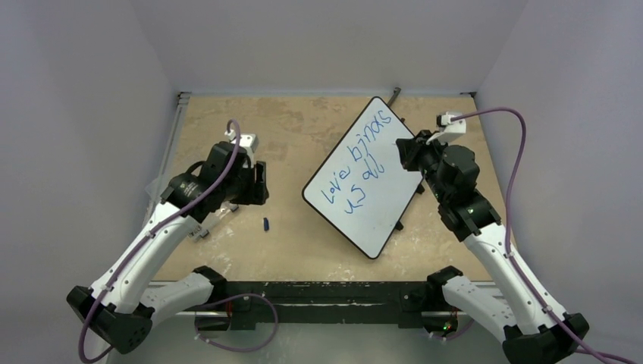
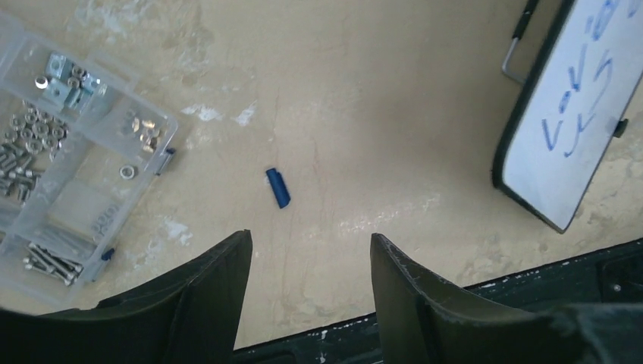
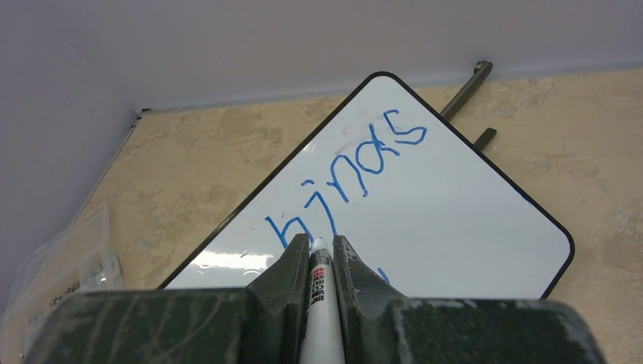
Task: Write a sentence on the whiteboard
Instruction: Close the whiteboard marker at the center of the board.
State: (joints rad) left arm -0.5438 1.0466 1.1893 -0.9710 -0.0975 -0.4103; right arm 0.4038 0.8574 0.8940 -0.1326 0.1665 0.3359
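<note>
Right jaws clamping marker (image 3: pixel 321 299) (wrist view only), left jaws parted

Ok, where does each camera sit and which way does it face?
Top external: above and behind, looking down at the whiteboard and table; left arm and right arm show.
Left wrist: on the left arm, facing down at a blue cap; open left pincer shows.
Right wrist: facing the whiteboard; right pincer shut on a marker shows.
Shared: all see the whiteboard.
</note>
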